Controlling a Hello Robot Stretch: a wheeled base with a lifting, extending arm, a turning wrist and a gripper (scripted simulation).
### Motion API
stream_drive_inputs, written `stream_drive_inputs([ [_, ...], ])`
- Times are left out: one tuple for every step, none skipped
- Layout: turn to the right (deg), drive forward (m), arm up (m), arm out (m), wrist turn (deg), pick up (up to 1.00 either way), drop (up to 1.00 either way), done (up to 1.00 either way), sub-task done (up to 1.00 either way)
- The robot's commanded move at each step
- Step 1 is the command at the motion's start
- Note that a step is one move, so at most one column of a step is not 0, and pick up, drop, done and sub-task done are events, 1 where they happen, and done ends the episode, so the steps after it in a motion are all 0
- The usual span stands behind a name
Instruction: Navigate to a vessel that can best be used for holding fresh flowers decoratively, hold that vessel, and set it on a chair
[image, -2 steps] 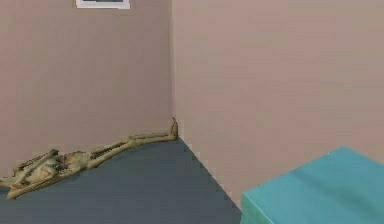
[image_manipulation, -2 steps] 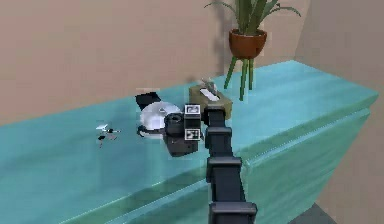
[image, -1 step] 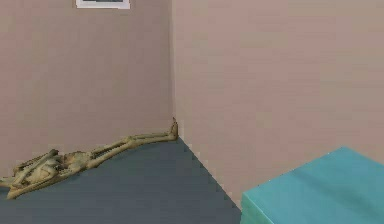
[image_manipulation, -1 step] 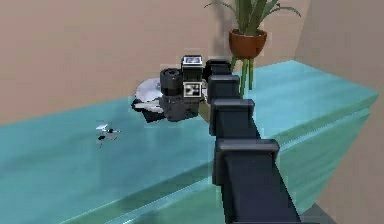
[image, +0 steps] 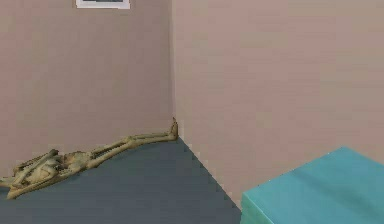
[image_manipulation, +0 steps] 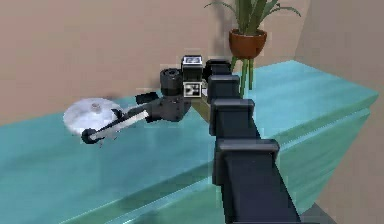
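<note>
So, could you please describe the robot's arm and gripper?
The arm is a dark square bar of stepped segments. At its end stand two white squares with black marks; beside them, the gripper has a dark body and two thin fingers.

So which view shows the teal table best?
The arm side view: the table runs across it, its top bearing a potted plant and a white round thing near the gripper. The forward view catches one corner of it at the lower right.
</note>
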Motion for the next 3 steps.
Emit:
stream_drive_inputs([
  [0.0,0.00,0.00,0.00,-45.0,0.00,0.00,0.00,0.00],
  [0.0,0.00,0.00,0.00,-15.0,0.00,0.00,0.00,0.00],
  [0.0,0.00,0.00,-0.22,0.0,0.00,0.00,0.00,0.00],
])
